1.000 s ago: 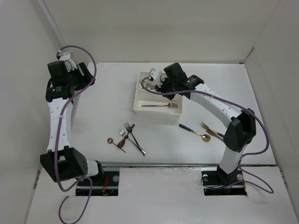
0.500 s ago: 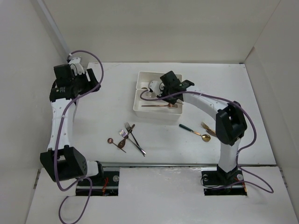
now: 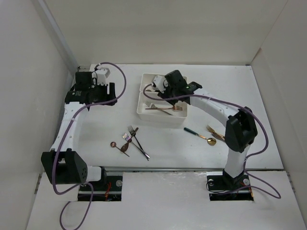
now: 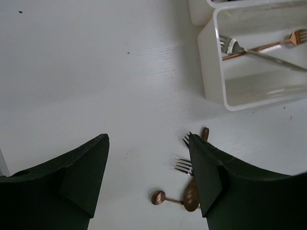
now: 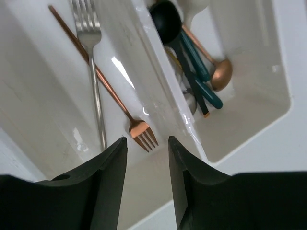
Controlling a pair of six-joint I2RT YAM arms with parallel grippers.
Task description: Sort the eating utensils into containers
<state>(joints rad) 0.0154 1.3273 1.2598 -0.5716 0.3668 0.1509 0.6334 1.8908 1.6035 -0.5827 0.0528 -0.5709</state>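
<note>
**Step in hand.** Sorting is part done.
- Containers: two joined white trays on the far middle of the table.
- Near tray (image 3: 160,118): holds a silver fork (image 5: 91,67) and a copper fork (image 5: 112,96), which lie crossed.
- Far tray (image 3: 145,78): holds a black spoon (image 5: 165,14), a copper spoon (image 5: 221,75) and dark-green-handled pieces (image 5: 199,72). The split reads as forks near, spoons far.
- Right gripper (image 5: 146,141): hangs over the wall between the two trays. Its jaws are parted by a modest gap with nothing in them. Judged to be at the release end of a placement.
- Left gripper (image 4: 147,139): sits high over bare table to the left of the trays, with jaws wide and empty.

**Still loose.**
- Overlapping cluster (image 3: 130,140) of forks and spoons, near-left of the trays.
- Small copper spoon (image 3: 116,145), at the left edge of the cluster.
- Gold spoon with green handle (image 3: 199,135), near-right of the trays.
- Gold fork (image 3: 216,132), just right of the gold spoon.

**Next move, as judged.**
- The right arm needs to lift clear of the tray rim and reach the pair on its own side.
- The left arm needs to descend on the cluster and take a single piece by its handle.
- The pieces there cross one another and lie flat, so a neighbour may drag along with the one picked.

**Surface and room.**
- Table (image 3: 96,124): white, matte and smooth.
- Walls (image 3: 29,72): plain white panels closing the left, far and right sides.
- Metal rail (image 3: 163,168): runs along the near edge between the arm bases.
- Cables (image 3: 120,79): purple, looped along both arms.
</note>
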